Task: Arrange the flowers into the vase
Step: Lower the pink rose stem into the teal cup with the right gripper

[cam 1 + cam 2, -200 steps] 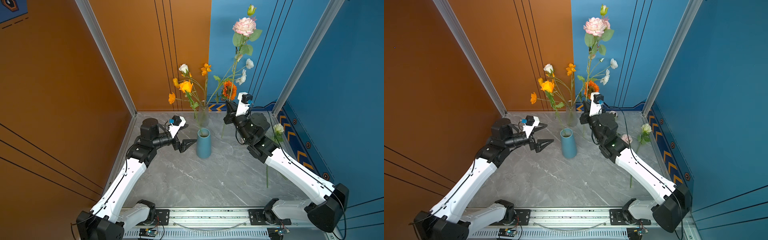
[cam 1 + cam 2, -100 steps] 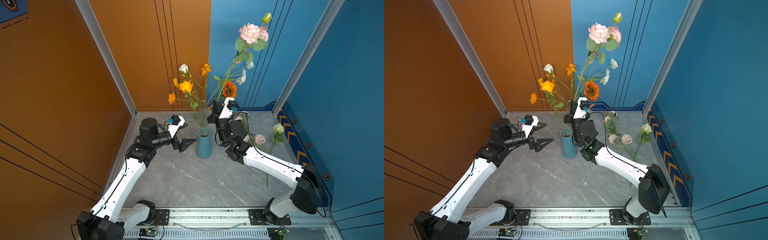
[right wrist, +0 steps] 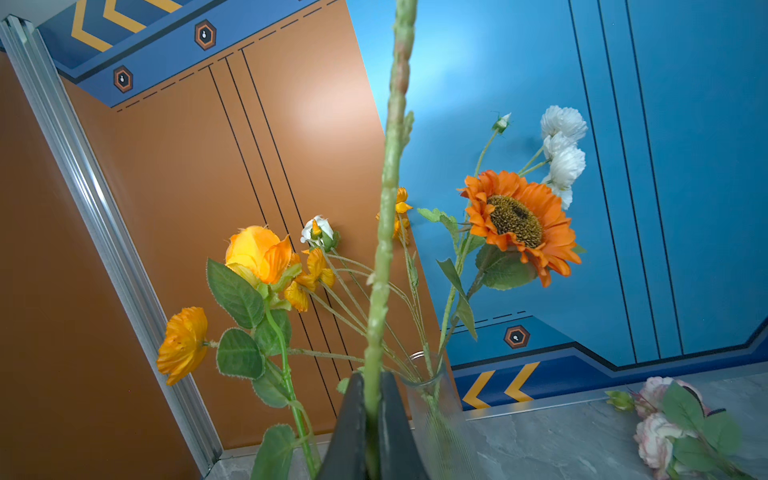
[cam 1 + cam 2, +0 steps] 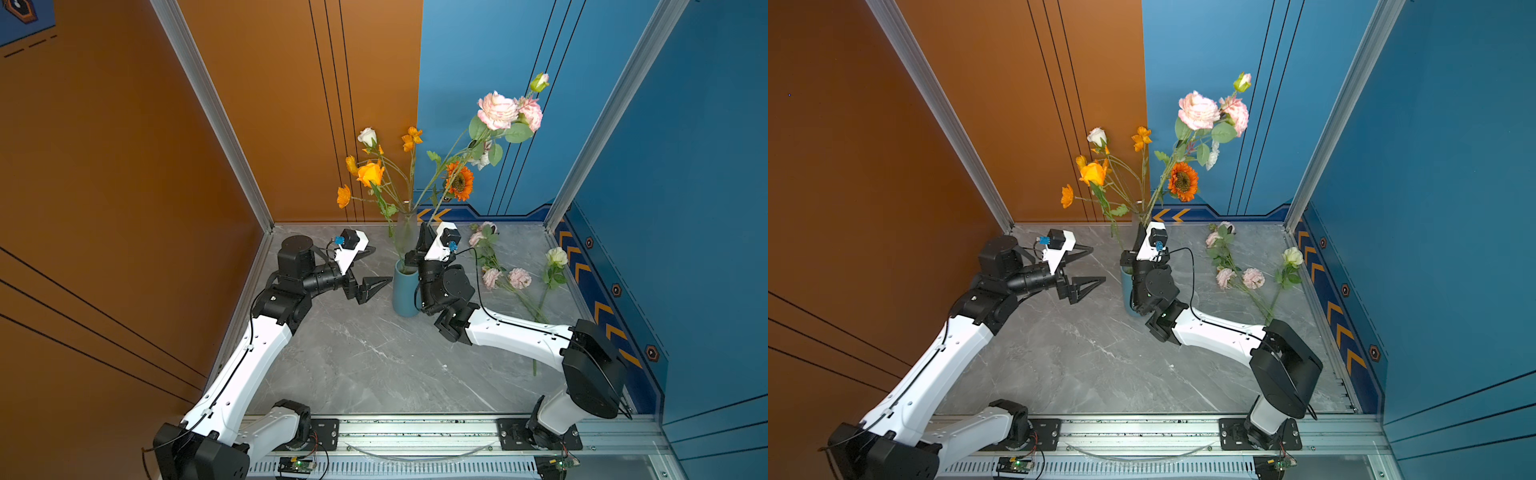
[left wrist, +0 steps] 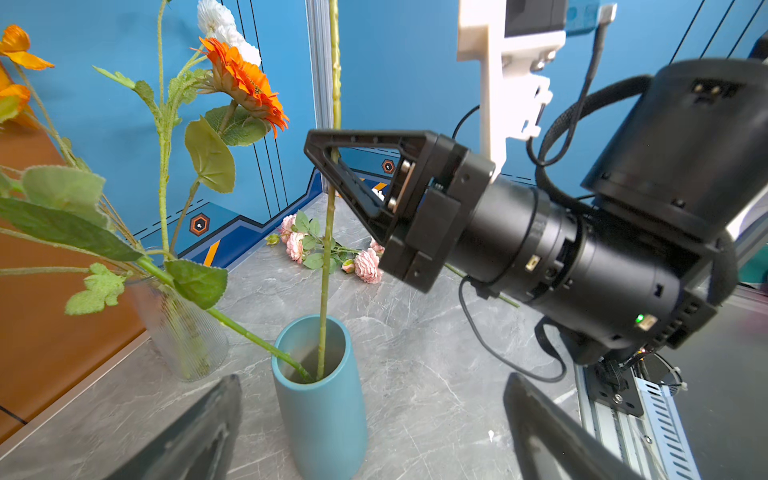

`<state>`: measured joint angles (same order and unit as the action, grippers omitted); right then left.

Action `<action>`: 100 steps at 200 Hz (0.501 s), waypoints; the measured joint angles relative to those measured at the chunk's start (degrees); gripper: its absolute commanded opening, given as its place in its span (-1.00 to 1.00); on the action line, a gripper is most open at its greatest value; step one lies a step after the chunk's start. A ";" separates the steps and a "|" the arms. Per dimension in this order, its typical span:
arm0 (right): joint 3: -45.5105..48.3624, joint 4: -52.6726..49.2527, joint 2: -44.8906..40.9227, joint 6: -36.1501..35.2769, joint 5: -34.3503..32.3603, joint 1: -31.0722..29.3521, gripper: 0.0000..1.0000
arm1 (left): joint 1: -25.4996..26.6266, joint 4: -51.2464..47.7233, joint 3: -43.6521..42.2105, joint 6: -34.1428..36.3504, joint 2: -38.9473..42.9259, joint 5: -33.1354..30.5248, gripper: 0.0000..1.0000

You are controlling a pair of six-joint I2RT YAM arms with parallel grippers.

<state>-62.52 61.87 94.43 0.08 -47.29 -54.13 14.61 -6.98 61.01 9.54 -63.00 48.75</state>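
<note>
Your right tool (image 5: 328,162) is clamped on the pink rose stem (image 5: 326,257), whose foot is already inside the blue vase (image 5: 324,399) alongside one leafy stem (image 5: 249,336). Your left tool (image 4: 384,264) stands apart and empty, just beside that vase. The glass vase (image 4: 405,232) behind it holds the orange bunch (image 4: 370,174) and the sunflower (image 4: 459,183). Pink sprays (image 4: 505,277) and a cream rose (image 4: 556,257) lie on the counter (image 4: 374,365) to the vase's right, so I judge you roughly past halfway.
</note>
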 measured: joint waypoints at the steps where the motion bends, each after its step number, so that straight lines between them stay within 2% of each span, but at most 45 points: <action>1: 0.09 0.33 0.22 -0.20 -0.20 -0.09 -1.00 | 0.00 0.00 0.00 0.00 0.00 0.00 0.96; 57: 1.22 10.80 8.52 -6.56 -6.78 -3.67 -0.98 | 0.00 0.17 0.00 -0.22 0.00 0.83 0.96; 100: 1.88 12.74 9.97 -7.98 -9.20 -4.48 -0.88 | 0.00 0.26 0.00 -0.24 0.00 0.85 0.96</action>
<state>-60.64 74.61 104.40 -7.90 -56.49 -58.61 14.61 -6.72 61.01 9.30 -63.00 49.60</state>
